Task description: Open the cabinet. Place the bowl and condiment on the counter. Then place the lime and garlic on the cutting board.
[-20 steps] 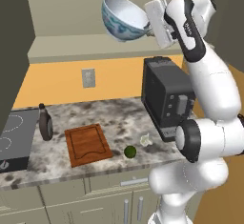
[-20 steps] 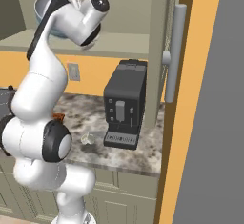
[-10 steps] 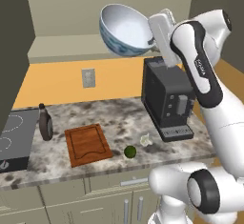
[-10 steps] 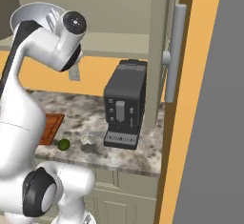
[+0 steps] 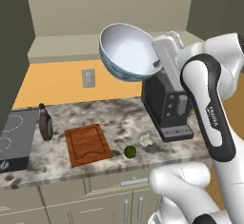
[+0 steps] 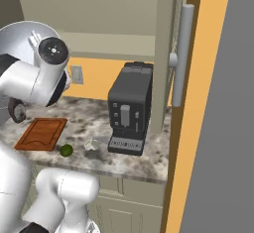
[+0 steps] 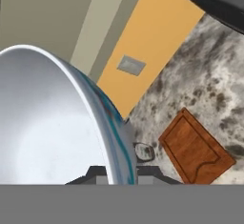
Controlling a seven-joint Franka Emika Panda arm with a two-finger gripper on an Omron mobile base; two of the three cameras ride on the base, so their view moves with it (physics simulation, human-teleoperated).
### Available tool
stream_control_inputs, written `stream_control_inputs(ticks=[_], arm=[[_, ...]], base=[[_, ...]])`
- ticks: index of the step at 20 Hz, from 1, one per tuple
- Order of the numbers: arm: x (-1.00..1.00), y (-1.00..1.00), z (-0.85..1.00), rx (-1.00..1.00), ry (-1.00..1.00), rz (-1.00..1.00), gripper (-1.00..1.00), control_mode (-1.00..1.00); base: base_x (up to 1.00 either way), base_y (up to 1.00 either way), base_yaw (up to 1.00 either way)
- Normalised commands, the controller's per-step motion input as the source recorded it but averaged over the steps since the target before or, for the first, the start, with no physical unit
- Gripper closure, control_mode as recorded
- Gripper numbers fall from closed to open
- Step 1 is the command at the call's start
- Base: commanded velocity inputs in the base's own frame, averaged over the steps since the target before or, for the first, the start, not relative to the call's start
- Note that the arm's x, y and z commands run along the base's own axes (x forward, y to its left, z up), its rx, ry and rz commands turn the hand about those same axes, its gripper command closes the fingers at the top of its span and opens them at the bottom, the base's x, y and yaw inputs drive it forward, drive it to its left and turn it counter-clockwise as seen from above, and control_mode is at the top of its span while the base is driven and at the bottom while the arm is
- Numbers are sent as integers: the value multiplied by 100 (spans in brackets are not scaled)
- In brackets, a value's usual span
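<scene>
The white bowl (image 5: 127, 51) with its blue pattern hangs tilted in the air in front of the open cabinet (image 5: 95, 13), above the counter (image 5: 114, 118). My gripper (image 5: 157, 65) is shut on its right rim. In the hand view the bowl (image 7: 47, 123) looms close, its rim between the gripper (image 7: 121, 173) tips. The dark condiment (image 5: 46, 123) bottle stands on the counter left of the reddish cutting board (image 5: 87, 144). The lime (image 5: 129, 151) and the garlic (image 5: 146, 139) lie on the counter right of the board. From the right side I see the board (image 6: 42, 133), lime (image 6: 65, 150) and garlic (image 6: 91, 144).
A black coffee machine (image 5: 167, 106) stands on the counter at the right, under the bowl's edge. A stovetop (image 5: 12, 137) sits at the far left. The cabinet's right door (image 6: 183, 53) with its long handle swings out beside the machine. A wall outlet (image 5: 88, 77) is on the orange backsplash.
The arm has carried the bowl down and out from the cabinet shelf toward the counter, still gripped. The things on the counter have stayed put.
</scene>
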Motion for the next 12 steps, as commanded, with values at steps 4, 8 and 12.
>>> stream_control_inputs(ticks=[4, 8, 12], arm=[[-25, 9, -41, -5, 5, 0, 100, -100], [6, 5, -48, -4, 9, -1, 100, -100], [18, 7, -49, -4, 11, -2, 100, -100]], base=[[0, 0, 0], [0, 0, 0], [0, 0, 0]])
